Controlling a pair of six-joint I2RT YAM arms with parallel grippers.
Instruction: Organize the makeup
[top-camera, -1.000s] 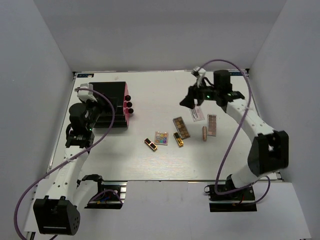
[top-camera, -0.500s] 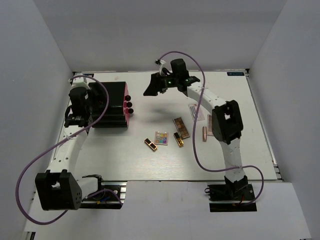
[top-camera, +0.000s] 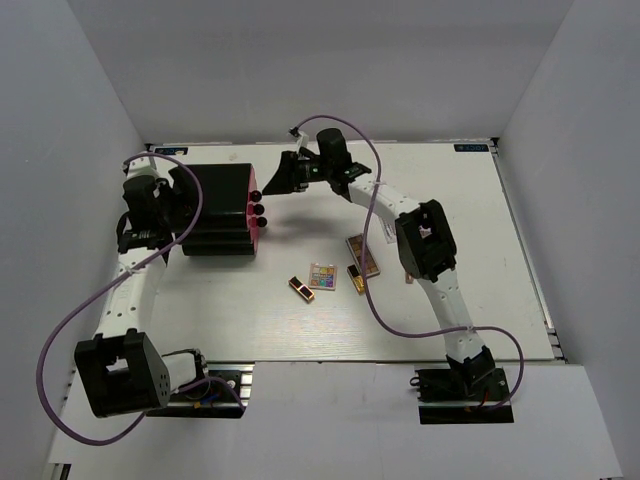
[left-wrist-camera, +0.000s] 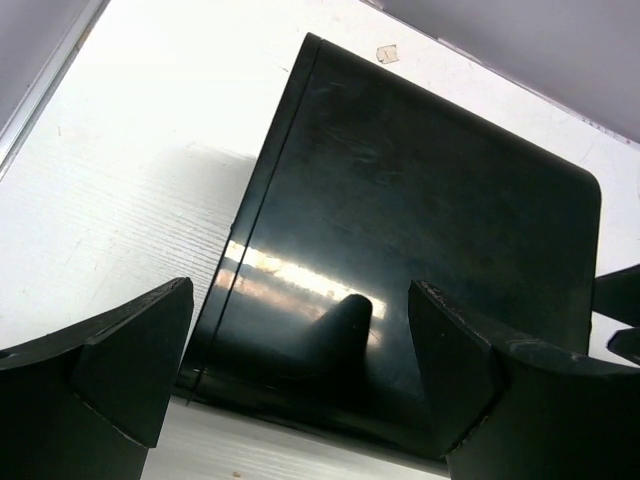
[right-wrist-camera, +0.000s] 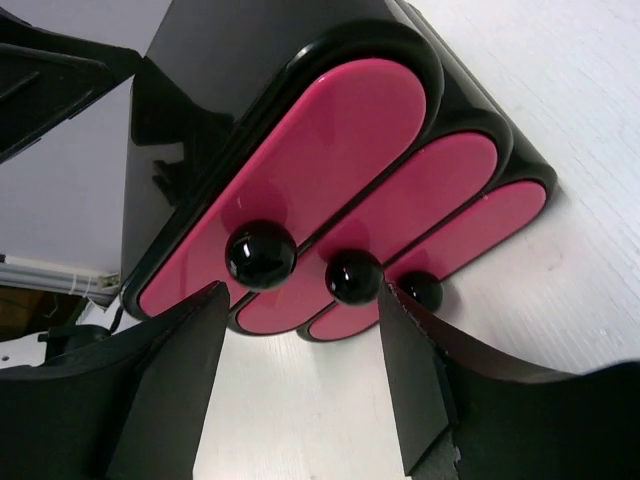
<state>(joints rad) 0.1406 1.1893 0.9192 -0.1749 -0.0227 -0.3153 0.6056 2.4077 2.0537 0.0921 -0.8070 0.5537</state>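
Since the makeup (top-camera: 322, 275) lies loose, why are both arms at the black box (top-camera: 215, 210) and not at the cosmetics? (R.)

Judged: a drawer has to come out first. The right gripper (right-wrist-camera: 300, 350) is partly open and holds nothing. The pink drawers (right-wrist-camera: 330, 160) are straight ahead of its fingers, and the three black knobs (right-wrist-camera: 352, 277) are just beyond the tips, untouched. (K.)

And the other side? (R.)

The left gripper (left-wrist-camera: 300, 370) is likewise parted and empty, at the box's end opposite the drawers. The box top fills the gap ahead of its fingers. It is probably there to brace the box against sliding when a knob is pulled. Contact with the box: cannot tell. (K.)

Makeup location? (R.)

Well apart from both hands, back toward the right gripper's base: red-black lipstick (top-camera: 300, 288), square palette (top-camera: 322, 275), gold-black lipstick (top-camera: 356, 279) and long brown palette (top-camera: 362, 255), close together. The right arm (top-camera: 420, 240) hides the other pieces. (K.)
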